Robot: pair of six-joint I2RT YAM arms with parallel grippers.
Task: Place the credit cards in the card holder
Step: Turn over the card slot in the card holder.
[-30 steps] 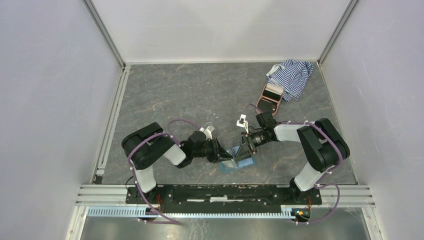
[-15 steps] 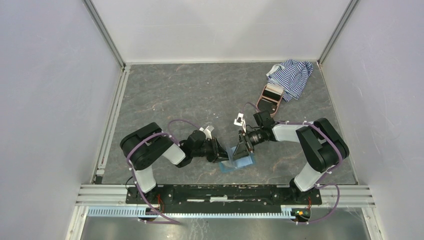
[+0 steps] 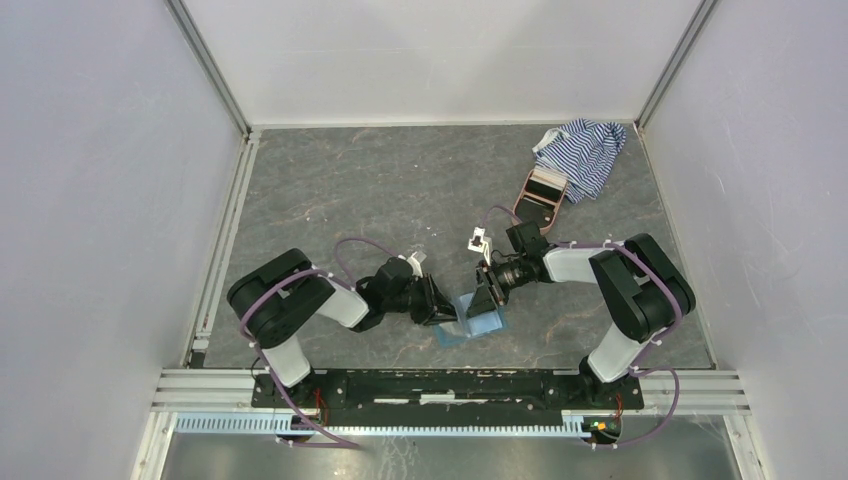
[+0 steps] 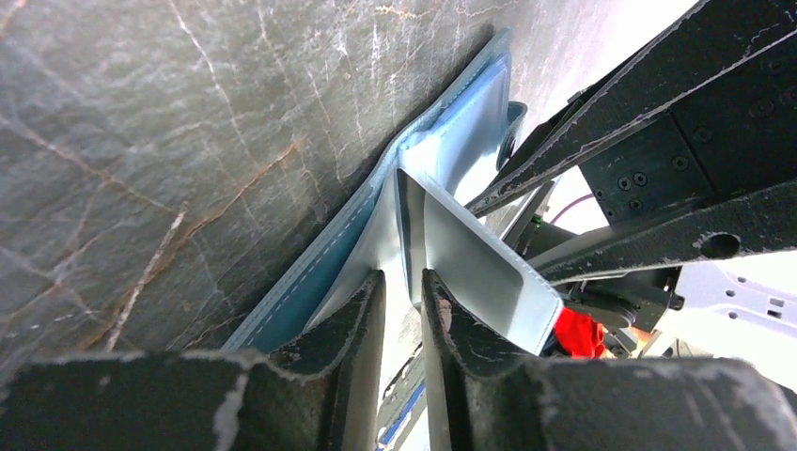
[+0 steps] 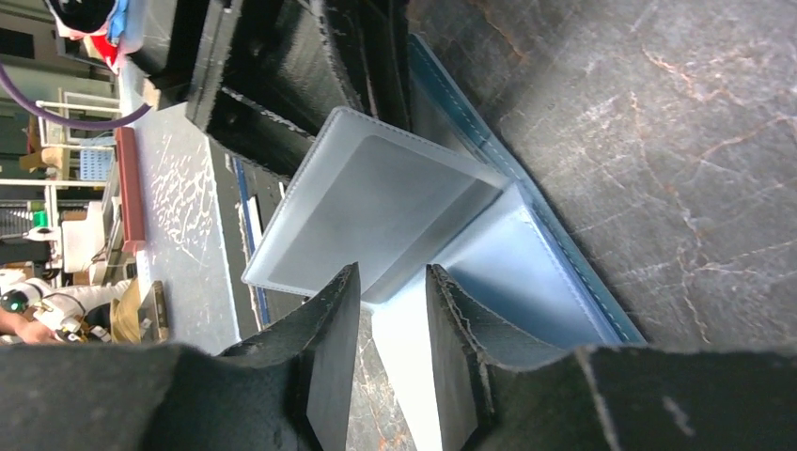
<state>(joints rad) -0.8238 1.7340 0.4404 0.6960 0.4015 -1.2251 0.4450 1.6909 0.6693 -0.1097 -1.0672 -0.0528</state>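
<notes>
The card holder (image 3: 472, 322) lay open on the worktop (image 3: 400, 190), my left gripper (image 4: 404, 287) part open at its inner leaf (image 4: 470, 254), the right gripper (image 5: 390, 282) straddling it, grip impossible to tell, and I saw no credit cards loaded yet.

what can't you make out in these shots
- No credit cards show in any view; pockets of the card holder are covered by both arms in the top view.
- The left gripper and right gripper each straddle a pale leaf in their wrist views; grip unclear.
- The pink case: contents too small, top view.
</notes>
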